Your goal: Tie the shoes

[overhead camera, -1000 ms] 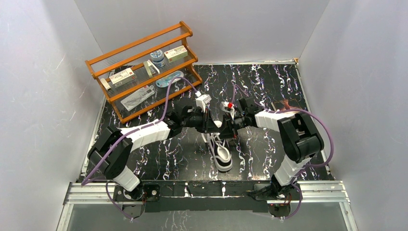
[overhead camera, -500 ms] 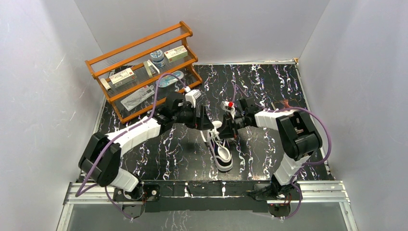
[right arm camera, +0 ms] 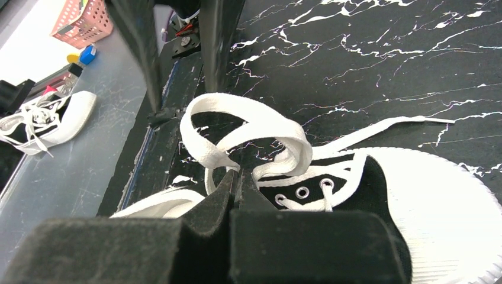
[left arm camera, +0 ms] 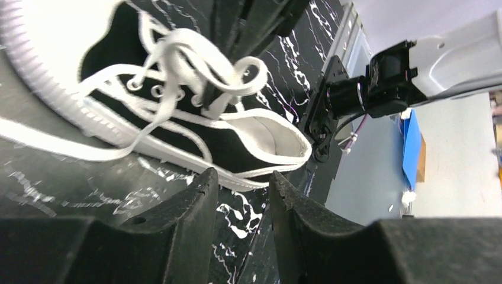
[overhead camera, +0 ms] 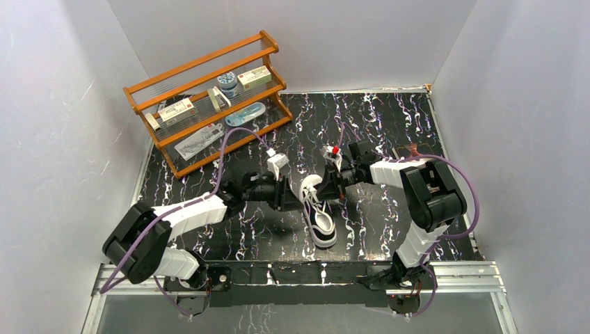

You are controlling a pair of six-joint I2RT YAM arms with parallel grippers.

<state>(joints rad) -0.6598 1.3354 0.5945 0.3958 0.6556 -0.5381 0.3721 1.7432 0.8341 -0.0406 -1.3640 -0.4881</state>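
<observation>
R gripper (right arm camera: 237, 173) is pinching shut on a lace loop (right arm camera: 248, 127), holding it standing up above the shoe (overhead camera: 321, 224); L gripper (left arm camera: 244, 176) is sitting part open w/ nothing btw its fingers, hovering low over the table (overhead camera: 389, 125) just beside the shoe's toe end, not touching it. Shoe is resting sole-down near mid-front of the table btw the two grippers, white toe cap pointing toward the back, heel toward the arm bases, other lace lengths trailing loose onto the table. Wooden rack (overhead camera: 209, 104) is standing at the back L corner, well apart. A second shoe (right arm camera: 53, 118) is lying off the table, seen from the R wrist
</observation>
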